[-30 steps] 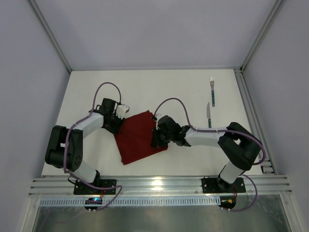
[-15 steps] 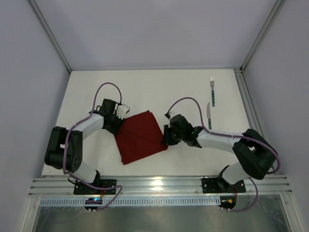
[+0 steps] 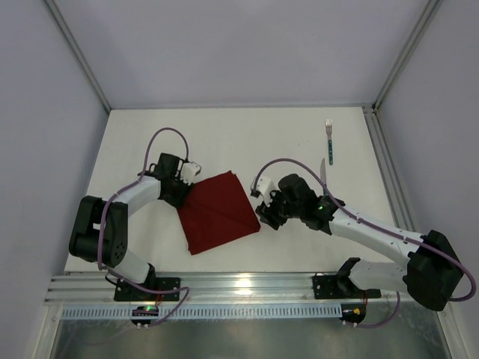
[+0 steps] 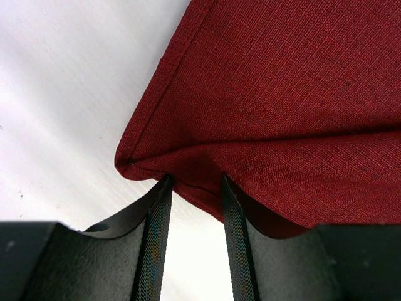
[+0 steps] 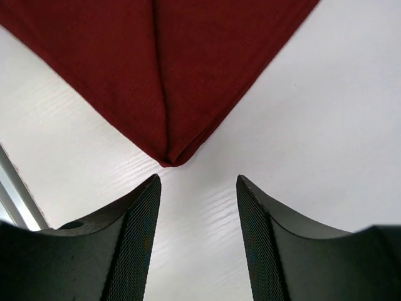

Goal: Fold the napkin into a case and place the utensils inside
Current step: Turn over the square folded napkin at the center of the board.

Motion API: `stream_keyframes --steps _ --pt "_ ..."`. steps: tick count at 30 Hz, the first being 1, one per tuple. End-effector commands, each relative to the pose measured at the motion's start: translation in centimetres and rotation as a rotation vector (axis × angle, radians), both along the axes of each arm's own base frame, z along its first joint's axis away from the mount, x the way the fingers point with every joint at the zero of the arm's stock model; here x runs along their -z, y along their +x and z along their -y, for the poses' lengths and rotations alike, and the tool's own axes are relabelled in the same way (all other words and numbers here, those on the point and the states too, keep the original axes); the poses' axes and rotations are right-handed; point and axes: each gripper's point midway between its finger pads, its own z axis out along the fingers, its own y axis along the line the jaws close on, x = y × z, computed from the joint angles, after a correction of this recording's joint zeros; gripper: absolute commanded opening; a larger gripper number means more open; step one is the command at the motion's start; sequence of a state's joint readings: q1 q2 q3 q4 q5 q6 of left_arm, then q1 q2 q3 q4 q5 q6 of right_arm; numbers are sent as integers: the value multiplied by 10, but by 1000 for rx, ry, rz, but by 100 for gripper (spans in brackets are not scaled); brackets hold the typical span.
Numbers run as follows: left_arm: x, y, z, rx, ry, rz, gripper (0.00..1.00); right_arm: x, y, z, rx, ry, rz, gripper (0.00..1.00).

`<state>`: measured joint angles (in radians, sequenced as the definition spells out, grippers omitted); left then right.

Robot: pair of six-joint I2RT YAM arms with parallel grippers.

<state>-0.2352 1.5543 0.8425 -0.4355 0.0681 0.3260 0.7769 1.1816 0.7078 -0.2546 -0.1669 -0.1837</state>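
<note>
The dark red napkin lies folded and flat on the white table, left of centre. My left gripper is at its upper left edge. In the left wrist view the napkin lies between the fingertips of the left gripper, whose jaws are part shut. My right gripper is open just right of the napkin. Its corner lies just beyond the right gripper, untouched. The fork and knife lie at the far right, the knife partly behind the right arm's cable.
A metal rail runs along the table's right side, close to the utensils. An aluminium rail with both arm bases borders the near edge. Grey walls enclose the left, back and right.
My right gripper has opened, let go of the napkin's right side and drawn back to the right. The left gripper and the napkin have stayed put.
</note>
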Motion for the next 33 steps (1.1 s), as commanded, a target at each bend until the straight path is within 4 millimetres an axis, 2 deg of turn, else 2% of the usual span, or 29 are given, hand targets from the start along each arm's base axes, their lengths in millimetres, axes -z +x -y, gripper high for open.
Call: stream_keyframes --steps 1,5,7,12,15,19,22,27,31,33 --pt "-2 1 0 9 -5 23 39 -13 -6 -8 -359 -80 199 57" --pt "-3 1 0 11 -7 29 39 10 -9 -13 -507 -156 218 58" --pt "-3 2 1 13 -8 32 39 14 -9 -20 -559 -162 218 58" --pt "-3 3 1 14 -7 34 39 33 -9 -35 -621 -199 220 57" --pt "-4 4 0 14 -6 38 39 36 -9 -42 -646 -206 235 56" --pt "-4 4 1 16 -6 36 39 47 -8 -44 -656 -227 218 52" --pt "-5 5 0 14 -1 40 39 57 -10 -41 -658 -250 179 43" --pt "-4 5 -1 14 6 40 39 61 -10 -29 -622 -299 154 17" --pt "-2 6 -2 11 9 35 39 58 -9 -29 -587 -286 196 7" --pt "-2 6 -1 9 7 33 39 56 -2 -30 -530 -289 245 4"
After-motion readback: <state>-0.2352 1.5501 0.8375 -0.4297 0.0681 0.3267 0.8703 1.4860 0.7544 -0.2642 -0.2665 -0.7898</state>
